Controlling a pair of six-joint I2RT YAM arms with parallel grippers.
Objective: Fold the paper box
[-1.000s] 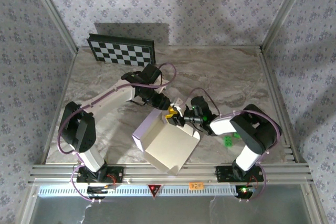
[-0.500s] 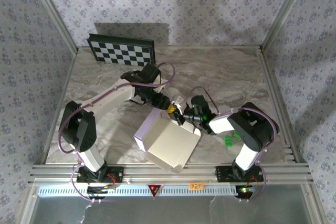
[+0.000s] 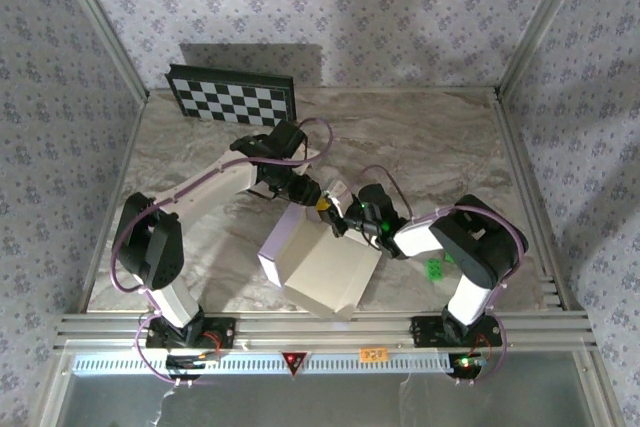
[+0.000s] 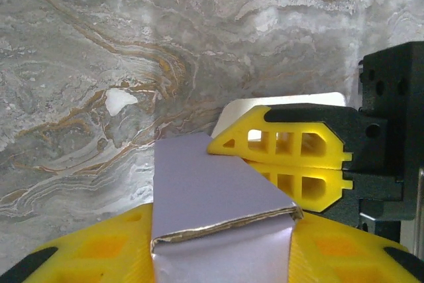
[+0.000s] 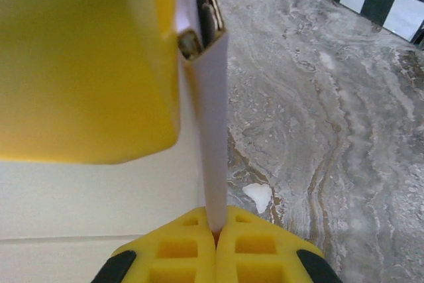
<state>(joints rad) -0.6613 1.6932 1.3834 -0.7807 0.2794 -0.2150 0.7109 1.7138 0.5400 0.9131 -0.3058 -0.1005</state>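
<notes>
Seen from above, a marble table (image 3: 420, 147) is carrying the paper box (image 3: 320, 267) on the arms' side of the checkerboard panel (image 3: 232, 97). Left wrist: the left gripper (image 4: 222, 250) is squeezing a folded wall at the box's panel-side corner. Right wrist: the right gripper (image 5: 215, 246), fully closed, is pinching the adjoining flap.

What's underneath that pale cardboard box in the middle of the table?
The paper box sits on the grey marbled tabletop, which shows all around it. Anything directly beneath is hidden by the cardboard.

Partly folded pale paper box (image 3: 325, 272)
</notes>
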